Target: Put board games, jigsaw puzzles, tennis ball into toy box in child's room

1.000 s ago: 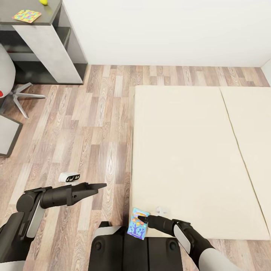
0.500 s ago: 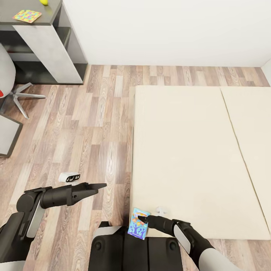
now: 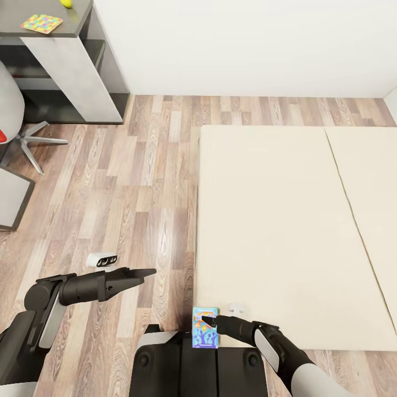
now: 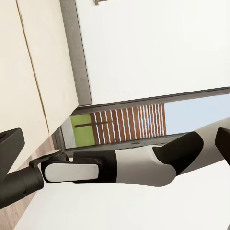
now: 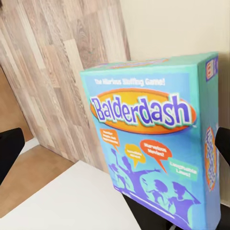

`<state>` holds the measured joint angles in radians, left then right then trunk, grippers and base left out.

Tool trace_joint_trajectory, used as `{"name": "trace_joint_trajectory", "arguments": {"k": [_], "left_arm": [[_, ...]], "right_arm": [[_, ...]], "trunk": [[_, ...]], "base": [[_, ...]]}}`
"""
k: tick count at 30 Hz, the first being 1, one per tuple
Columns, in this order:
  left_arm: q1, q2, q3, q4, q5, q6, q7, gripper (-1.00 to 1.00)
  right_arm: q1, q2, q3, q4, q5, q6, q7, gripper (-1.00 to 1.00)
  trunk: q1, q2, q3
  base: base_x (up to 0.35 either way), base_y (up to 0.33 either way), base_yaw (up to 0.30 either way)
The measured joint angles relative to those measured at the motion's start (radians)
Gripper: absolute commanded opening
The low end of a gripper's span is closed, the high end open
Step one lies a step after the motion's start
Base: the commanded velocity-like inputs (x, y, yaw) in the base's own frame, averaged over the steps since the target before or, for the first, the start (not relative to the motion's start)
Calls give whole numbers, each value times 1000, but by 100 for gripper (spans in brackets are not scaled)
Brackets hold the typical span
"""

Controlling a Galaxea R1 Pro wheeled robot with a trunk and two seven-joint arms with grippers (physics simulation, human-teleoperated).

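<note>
- The right claw (image 3: 205, 320) is open around the small blue board game (image 3: 205, 334), printed "Balderdash", upright just above the robot's base at the near corner of the bed (image 3: 275, 231).
- The left claw (image 3: 144, 272) hangs over the wood floor with nothing in it, its fingers wide open.
- Step in hand, as I judge it: getting hold of this game at the bed.
- Far off at upper left, the table (image 3: 71, 22) carries a jigsaw puzzle (image 3: 41, 23) and the tennis ball (image 3: 66, 3); a later move calls for turning and driving there.
</note>
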<state>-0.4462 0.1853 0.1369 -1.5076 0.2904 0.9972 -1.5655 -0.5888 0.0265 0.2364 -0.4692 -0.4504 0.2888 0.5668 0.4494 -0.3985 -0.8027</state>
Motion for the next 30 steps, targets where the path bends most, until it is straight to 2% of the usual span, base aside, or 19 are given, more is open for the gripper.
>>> {"name": "trace_joint_trajectory", "arguments": {"k": [30], "left_arm": [[0,0,1,0,0,0,0,100]], "right_arm": [[0,0,0,-1,0,0,0,100]], "trunk": [[0,0,0]], "base": [[0,12,0]]}}
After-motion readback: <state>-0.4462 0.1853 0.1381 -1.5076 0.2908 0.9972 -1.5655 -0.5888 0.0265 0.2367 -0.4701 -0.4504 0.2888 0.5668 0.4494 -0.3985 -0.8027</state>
